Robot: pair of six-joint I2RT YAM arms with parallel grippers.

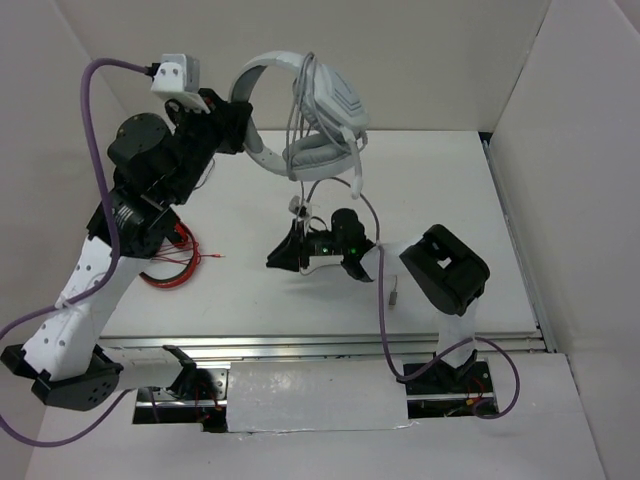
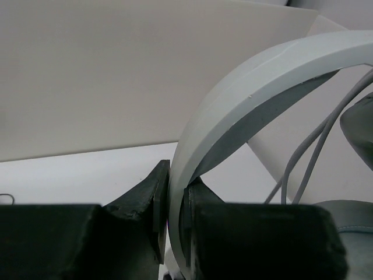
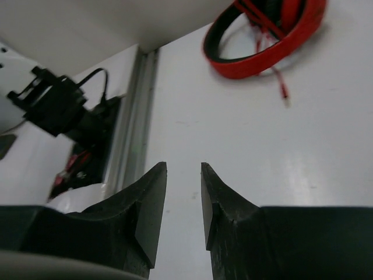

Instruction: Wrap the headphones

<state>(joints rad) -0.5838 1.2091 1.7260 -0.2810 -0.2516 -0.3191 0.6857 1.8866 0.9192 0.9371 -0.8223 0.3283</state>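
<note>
The left hand (image 2: pixel 175 201) pinches the stiff headband of the light headphones (image 1: pixel 322 105), held above the bench (image 1: pixel 450 200). The right hand (image 3: pixel 183 201) is slightly spread and empty. The limp cable (image 2: pixel 303 169) hangs free; take hold of it near the plug.

White arm links (image 1: pixel 75 290), black joints (image 1: pixel 140 140), purple cables (image 1: pixel 84 100), black wedge-shaped pincer fingers (image 3: pixel 148 210)
</note>
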